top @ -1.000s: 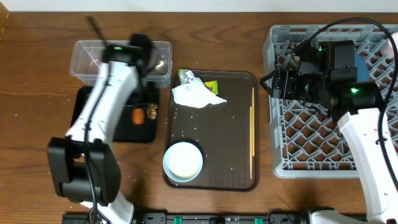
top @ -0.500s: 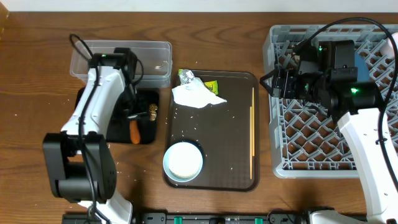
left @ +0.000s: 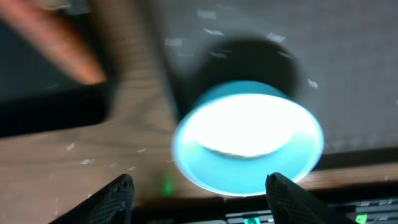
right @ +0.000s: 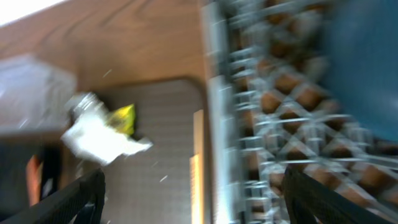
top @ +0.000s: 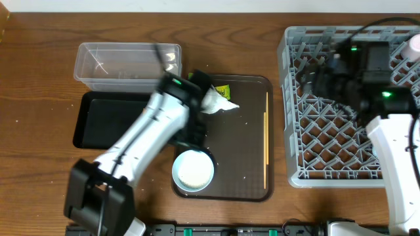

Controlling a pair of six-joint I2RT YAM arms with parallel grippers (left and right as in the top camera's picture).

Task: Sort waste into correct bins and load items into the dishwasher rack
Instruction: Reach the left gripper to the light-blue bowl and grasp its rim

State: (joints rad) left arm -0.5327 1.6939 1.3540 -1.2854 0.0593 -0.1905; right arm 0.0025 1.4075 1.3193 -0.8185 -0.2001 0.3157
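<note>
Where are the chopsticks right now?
In the overhead view, the chopsticks lie along the right edge of the brown tray, next to the grey rack.

Bright, even light from above fills the overhead view, and the tabletop (top: pixel 39 78) reads warm and sharp with only soft, short shadows. The clear tub (top: pixel 128 46) carries small white glints toward its 3 o'clock end. The left arm (top: pixel 154 128) is smeared into streaks; the right arm (top: pixel 394 137) is softly blurred.

The left wrist view is wholly out of focus. The white bowl (left: pixel 249 137) is blown out to a glowing disc with a dark shadow at its 12 o'clock, and the fingers (left: pixel 115 199) of the left tool (left: pixel 203 194) are black silhouettes.

The right wrist view is streaked throughout: the lattice of the dishwasher rack (right: pixel 267 124) runs together and the napkin (right: pixel 99 140) glares white.
</note>
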